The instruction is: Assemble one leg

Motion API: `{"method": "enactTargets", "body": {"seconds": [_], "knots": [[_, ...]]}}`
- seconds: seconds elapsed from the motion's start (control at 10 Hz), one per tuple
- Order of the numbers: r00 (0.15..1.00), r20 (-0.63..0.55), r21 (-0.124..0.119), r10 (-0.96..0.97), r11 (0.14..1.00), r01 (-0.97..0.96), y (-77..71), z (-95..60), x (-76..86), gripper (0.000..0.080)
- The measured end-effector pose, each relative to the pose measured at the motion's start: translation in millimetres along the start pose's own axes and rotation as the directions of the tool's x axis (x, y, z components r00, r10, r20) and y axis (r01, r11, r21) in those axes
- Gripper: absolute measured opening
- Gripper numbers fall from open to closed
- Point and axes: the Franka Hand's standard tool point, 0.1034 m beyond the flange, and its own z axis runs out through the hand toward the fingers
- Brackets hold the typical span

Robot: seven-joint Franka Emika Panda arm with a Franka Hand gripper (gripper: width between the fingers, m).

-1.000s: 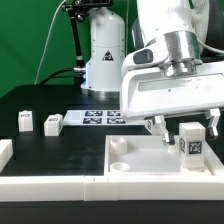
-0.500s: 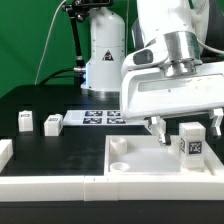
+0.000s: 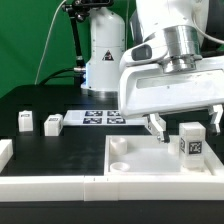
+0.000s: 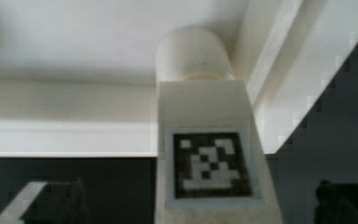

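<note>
A leg (image 3: 190,141), a small white post with a black-and-white tag, stands upright in the near right corner of the white tabletop (image 3: 140,160) on the exterior view's right. My gripper (image 3: 186,123) is open just above it, with one finger (image 3: 157,127) on each side and neither touching the leg. In the wrist view the leg (image 4: 208,130) fills the middle, its round lower end towards the tabletop's corner. The gripper (image 4: 190,205) shows only as dark fingertips (image 4: 34,200) at the two lower corners, well apart from the leg.
Two more small tagged legs (image 3: 24,122) (image 3: 53,123) stand on the black table at the exterior view's left. The marker board (image 3: 95,118) lies behind them. A white rail (image 3: 50,185) runs along the front, and a white block (image 3: 5,150) sits at the left edge.
The gripper has risen slightly, still open. The leg has stayed standing on the tabletop.
</note>
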Motion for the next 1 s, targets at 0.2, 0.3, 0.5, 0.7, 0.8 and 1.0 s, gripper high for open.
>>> {"method": "enactTargets", "body": {"seconds": [0.2,0.3,0.5,0.7,0.8,1.0], "knots": [[0.986,0.167,0.039,0.005,0.999,-0.011,-8.8,1.7,-10.4,0.0649],[0.963,0.27,0.057,0.014,0.998,-0.03,-12.6,0.2,-9.4,0.0649],[0.927,0.374,0.049,0.018,0.998,-0.039,-9.2,1.9,-1.9,0.0649],[0.896,0.443,0.061,0.012,0.997,-0.043,-11.5,0.2,-2.1,0.0649],[0.898,0.441,0.06,0.012,0.997,-0.043,-11.2,0.9,-3.0,0.0649],[0.898,0.441,0.06,0.012,0.997,-0.043,-11.1,0.9,-3.1,0.0649]]}}
